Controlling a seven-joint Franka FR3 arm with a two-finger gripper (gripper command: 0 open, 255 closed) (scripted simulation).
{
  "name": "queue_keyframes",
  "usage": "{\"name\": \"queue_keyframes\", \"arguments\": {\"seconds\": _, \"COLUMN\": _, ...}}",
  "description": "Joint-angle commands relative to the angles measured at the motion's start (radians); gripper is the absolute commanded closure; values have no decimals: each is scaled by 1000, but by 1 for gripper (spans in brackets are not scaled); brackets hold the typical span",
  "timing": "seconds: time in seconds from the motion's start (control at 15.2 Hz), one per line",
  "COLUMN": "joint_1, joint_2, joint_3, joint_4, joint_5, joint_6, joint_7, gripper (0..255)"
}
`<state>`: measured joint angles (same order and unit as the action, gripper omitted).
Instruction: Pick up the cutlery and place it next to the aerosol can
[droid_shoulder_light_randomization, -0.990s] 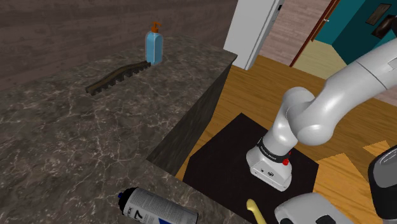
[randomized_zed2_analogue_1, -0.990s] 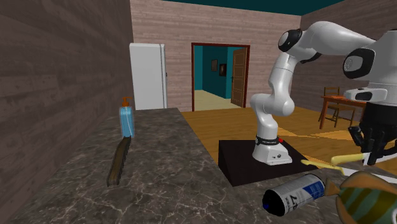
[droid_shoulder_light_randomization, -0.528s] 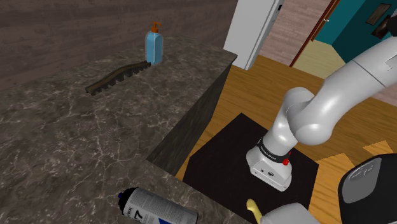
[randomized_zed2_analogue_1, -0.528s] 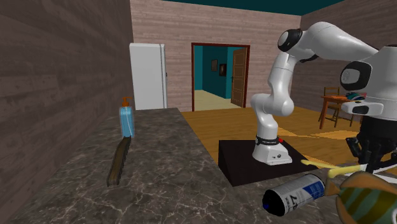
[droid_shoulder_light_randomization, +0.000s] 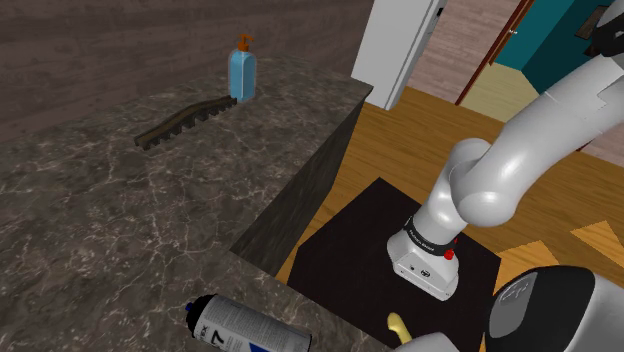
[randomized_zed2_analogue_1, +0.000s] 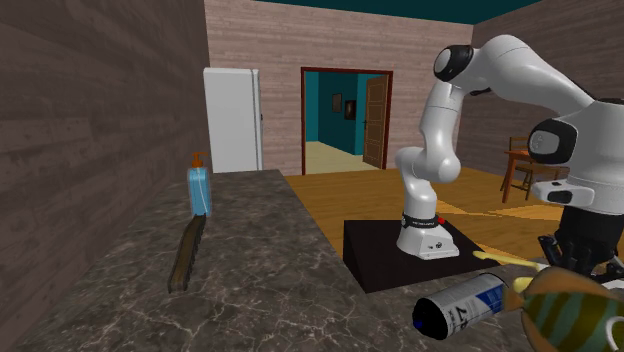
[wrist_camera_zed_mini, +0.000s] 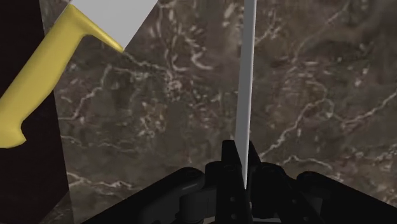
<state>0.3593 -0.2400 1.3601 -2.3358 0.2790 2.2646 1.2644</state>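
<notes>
Finds gripper (wrist_camera_zed_mini: 238, 154) clamped on a thin grey cutlery blade (wrist_camera_zed_mini: 244, 89), edge-on, over the marble counter (wrist_camera_zed_mini: 318, 95). Notes a yellow-handled knife (wrist_camera_zed_mini: 38, 83) just beside, aerosol can (randomized_zed2_analogue_1: 462, 303) lying near. Judges placing in hand. Calls next for lowering and releasing alongside the can.

Dark marble counter (droid_shoulder_light_randomization: 100, 220), wood floor (randomized_zed2_analogue_1: 340, 190), possibly a fridge (randomized_zed2_analogue_1: 232, 120).
</notes>
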Motion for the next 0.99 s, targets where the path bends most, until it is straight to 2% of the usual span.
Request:
{"name": "queue_keyframes", "arguments": {"seconds": 0.0, "joint_1": -46, "joint_2": 28, "joint_3": 54, "joint_4": -12, "joint_5": -26, "joint_6": 33, "joint_7": 20, "gripper": 255}}
{"name": "queue_keyframes", "arguments": {"seconds": 0.07, "joint_1": -65, "joint_2": 37, "joint_3": 74, "joint_4": -15, "joint_5": -35, "joint_6": 44, "joint_7": 27, "gripper": 255}}
{"name": "queue_keyframes", "arguments": {"seconds": 0.59, "joint_1": -66, "joint_2": 36, "joint_3": 75, "joint_4": -15, "joint_5": -33, "joint_6": 43, "joint_7": 26, "gripper": 255}}
{"name": "queue_keyframes", "arguments": {"seconds": 0.66, "joint_1": -66, "joint_2": 36, "joint_3": 75, "joint_4": -15, "joint_5": -33, "joint_6": 43, "joint_7": 26, "gripper": 0}}
{"name": "queue_keyframes", "arguments": {"seconds": 0.92, "joint_1": -66, "joint_2": 36, "joint_3": 75, "joint_4": -15, "joint_5": -33, "joint_6": 43, "joint_7": 26, "gripper": 0}}
